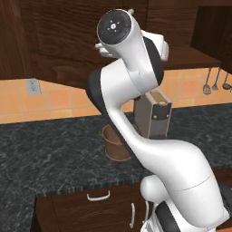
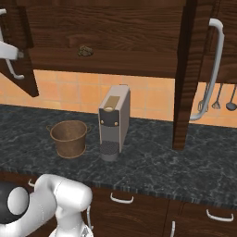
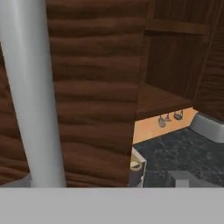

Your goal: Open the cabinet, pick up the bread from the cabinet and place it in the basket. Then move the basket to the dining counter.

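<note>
Brown basket (image 2: 69, 137) beside unlabelled coffee machine (image 2: 114, 121), cabinet (image 2: 185, 78) open.

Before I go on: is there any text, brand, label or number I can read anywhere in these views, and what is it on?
None: no readable text in any view.
The coffee machine has a dark panel and small dots on its front, with no legible lettering.
The round cap on the arm's joint carries tiny pale marks, too small to read.
The cabinet, basket and wall outlet bear no writing.
</note>
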